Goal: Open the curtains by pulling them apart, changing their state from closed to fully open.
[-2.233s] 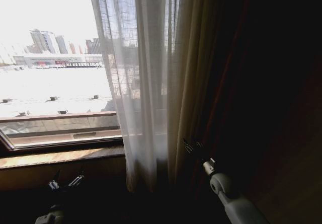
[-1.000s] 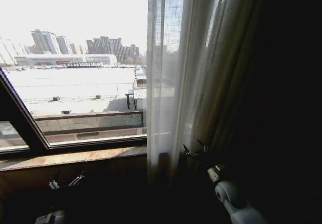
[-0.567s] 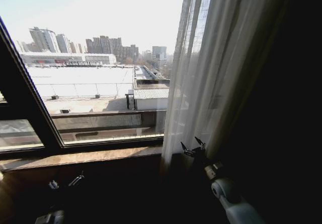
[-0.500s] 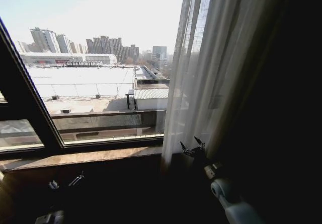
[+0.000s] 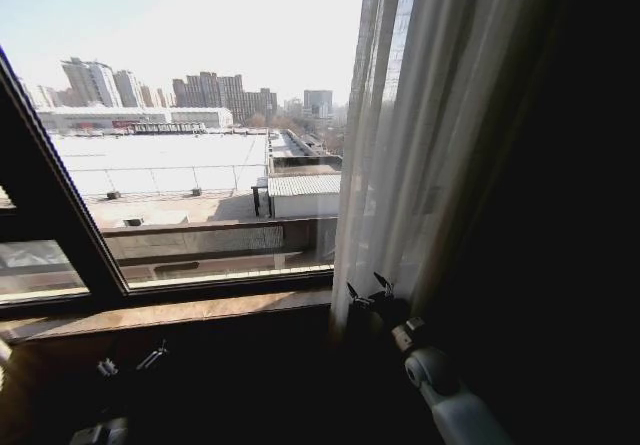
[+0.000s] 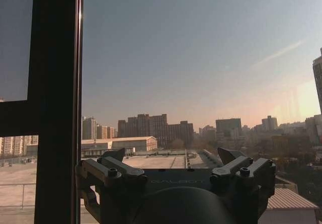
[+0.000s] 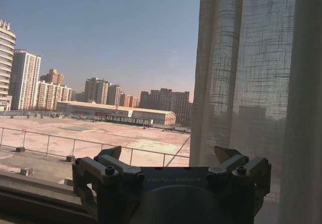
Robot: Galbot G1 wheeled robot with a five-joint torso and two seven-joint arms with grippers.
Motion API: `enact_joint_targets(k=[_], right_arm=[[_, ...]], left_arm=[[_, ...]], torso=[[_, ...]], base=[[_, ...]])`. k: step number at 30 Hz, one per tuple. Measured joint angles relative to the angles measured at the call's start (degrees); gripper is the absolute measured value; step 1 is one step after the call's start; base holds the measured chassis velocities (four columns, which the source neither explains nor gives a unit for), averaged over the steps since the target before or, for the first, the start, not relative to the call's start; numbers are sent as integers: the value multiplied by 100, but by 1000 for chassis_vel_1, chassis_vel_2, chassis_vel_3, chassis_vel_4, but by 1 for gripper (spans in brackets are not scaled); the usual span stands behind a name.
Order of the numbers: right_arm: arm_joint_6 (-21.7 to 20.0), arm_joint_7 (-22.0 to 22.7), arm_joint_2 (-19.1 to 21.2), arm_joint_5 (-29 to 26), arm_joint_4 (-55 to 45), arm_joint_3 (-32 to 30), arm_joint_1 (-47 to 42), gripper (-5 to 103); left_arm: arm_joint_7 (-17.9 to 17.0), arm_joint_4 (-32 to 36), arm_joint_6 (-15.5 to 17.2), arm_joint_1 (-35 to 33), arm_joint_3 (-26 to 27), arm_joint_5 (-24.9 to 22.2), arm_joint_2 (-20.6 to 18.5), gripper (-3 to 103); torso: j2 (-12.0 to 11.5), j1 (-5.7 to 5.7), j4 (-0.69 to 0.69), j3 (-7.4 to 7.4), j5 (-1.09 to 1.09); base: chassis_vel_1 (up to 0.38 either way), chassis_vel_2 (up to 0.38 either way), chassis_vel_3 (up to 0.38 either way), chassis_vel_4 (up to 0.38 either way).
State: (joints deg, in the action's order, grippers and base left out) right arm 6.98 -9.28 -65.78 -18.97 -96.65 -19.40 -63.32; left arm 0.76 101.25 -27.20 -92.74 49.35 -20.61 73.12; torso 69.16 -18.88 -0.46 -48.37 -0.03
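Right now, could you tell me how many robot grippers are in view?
2. The right gripper is open, raised at the lower edge of the sheer curtains by the window sill. The left gripper is open, low beneath the sill.

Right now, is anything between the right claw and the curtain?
Nothing visible is. The right claw is open, low down right at the curtain, by its inner edge. The left claw sits open and low below the sill.

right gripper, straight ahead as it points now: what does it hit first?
Probably the sheer curtain's edge or the window glass beside it. The open right gripper aims about at that edge; depth is unclear.
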Motion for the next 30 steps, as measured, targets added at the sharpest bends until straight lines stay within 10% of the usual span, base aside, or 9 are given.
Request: enact_joint_targets(k=[14, 30], right_arm=[[112, -117, -78, -29, 420, 183, 363, 100], [62, 1128, -195, 430, 554, 532, 625, 100]], left_arm=[[0, 0, 0, -1, -1, 0, 1, 100], [0, 0, -1, -1, -2, 0, 1, 100]], torso=[[0, 1, -1, 0, 2], [0, 3, 0, 1, 2]], base=[[-69, 66, 71, -61], [-119, 129, 107, -117]])
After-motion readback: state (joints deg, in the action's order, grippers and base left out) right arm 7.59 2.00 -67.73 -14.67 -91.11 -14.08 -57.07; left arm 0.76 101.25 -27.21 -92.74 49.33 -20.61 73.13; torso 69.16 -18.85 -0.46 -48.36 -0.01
